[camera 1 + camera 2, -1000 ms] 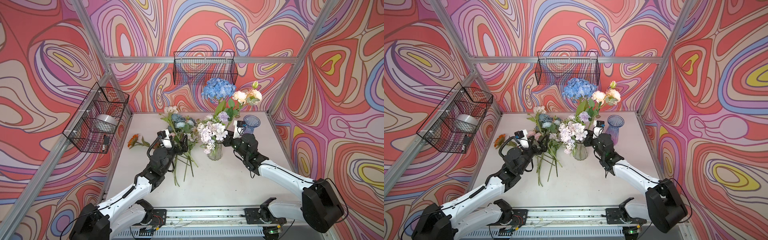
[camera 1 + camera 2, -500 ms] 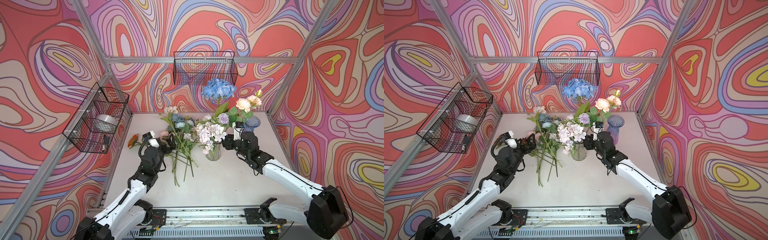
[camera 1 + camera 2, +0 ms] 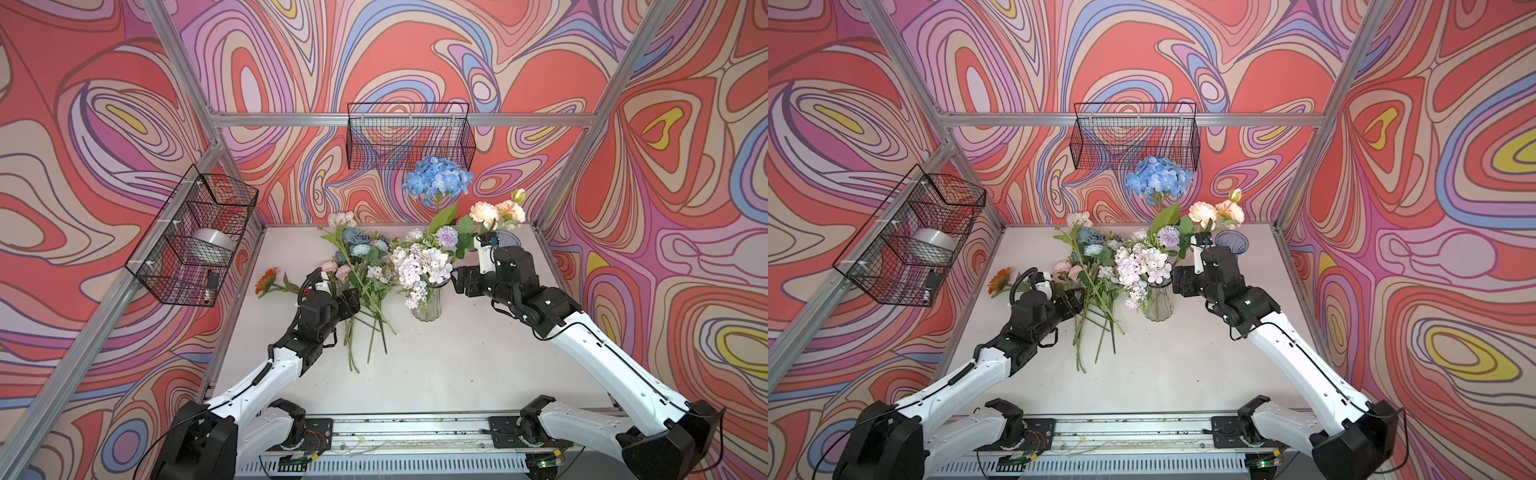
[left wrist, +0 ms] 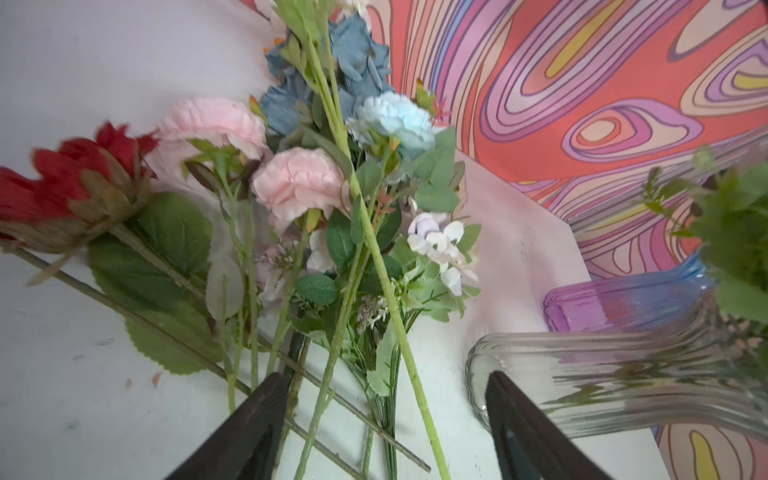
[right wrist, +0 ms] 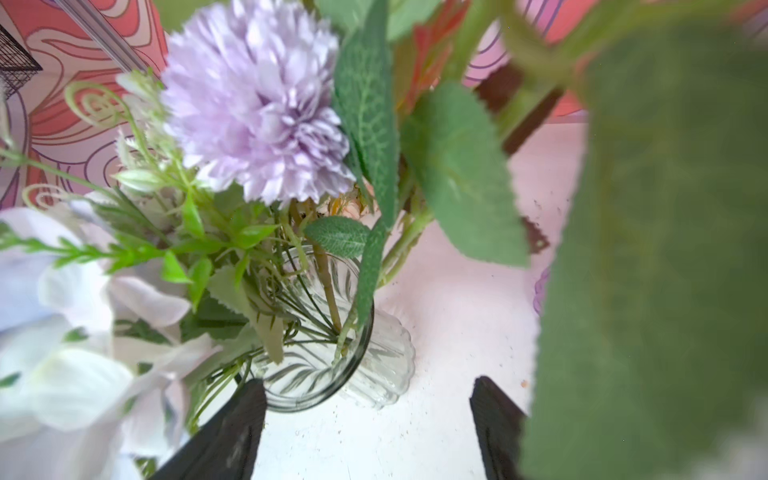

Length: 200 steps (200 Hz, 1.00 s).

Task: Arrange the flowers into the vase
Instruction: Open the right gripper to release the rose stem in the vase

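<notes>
My left gripper point(image 4: 386, 419) stood wide open, its jaws either side of the crossed stems point(image 4: 410, 374), gripping none. The loose flowers point(image 3: 365, 274) lay in a pile on the table point(image 3: 457, 365), just left of the vase point(image 3: 428, 305). A sunflower point(image 3: 268, 279) lay apart, further left. My right gripper point(image 5: 365, 415) hung open and empty, just beside the vase rim.

The flowers looked light, with stiff, wiry stems and soft heads. I judged the best hold to be on bare stem below the leaves. One stem at a time seemed wise, since tangled neighbours might drag along.

The clear glass vase already held a tall hydrangea point(image 3: 438, 178), peonies point(image 3: 484, 212), a pompom point(image 3: 446, 236) and pale blooms point(image 3: 424, 266). Its neck looked crowded, and so top-heavy a vase might tip if nudged. A blue vase point(image 3: 1233, 243) stood behind my right gripper, and I could not tell what it held. The side basket point(image 3: 166, 266) held a silvery roll point(image 3: 212, 243).
</notes>
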Available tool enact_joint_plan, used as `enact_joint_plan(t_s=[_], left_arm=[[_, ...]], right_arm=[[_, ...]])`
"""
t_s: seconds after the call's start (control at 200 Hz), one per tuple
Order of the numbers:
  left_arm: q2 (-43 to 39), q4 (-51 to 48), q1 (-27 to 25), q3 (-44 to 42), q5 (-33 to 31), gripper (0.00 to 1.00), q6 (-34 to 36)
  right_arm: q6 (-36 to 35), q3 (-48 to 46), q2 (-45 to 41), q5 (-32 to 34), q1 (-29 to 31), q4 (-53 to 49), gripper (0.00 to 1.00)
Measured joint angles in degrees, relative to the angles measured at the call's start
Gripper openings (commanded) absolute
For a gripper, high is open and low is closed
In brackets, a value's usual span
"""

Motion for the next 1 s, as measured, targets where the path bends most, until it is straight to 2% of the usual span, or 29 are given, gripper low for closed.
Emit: enact_joint_plan(t_s=[0.24, 0.451, 0.761, 0.931, 1.002], left_arm=[[10.7, 2.9, -4.1, 4.5, 1.5, 0.62, -2.7], [18.8, 5.6, -5.8, 7.3, 1.9, 0.53, -5.7], [23.4, 9.0, -5.9, 7.4, 1.9, 0.39, -8.8], [25.8, 10.4, -5.9, 8.1, 1.9, 0.23, -9.3], [26.2, 11.0, -5.9, 8.2, 1.9, 0.13, -9.5]], right_arm=[[-1.0, 7.1, -4.9, 4.6, 0.0, -4.4, 0.81], [-2.1, 8.0, -5.2, 8.0, 0.0, 1.2, 0.81], [-2.2, 6.5, -2.3, 8.4, 0.0, 7.6, 0.81], [-2.2, 6.4, -2.0, 8.4, 0.0, 8.7, 0.81], [-2.2, 6.4, -2.0, 8.4, 0.0, 9.1, 0.81]])
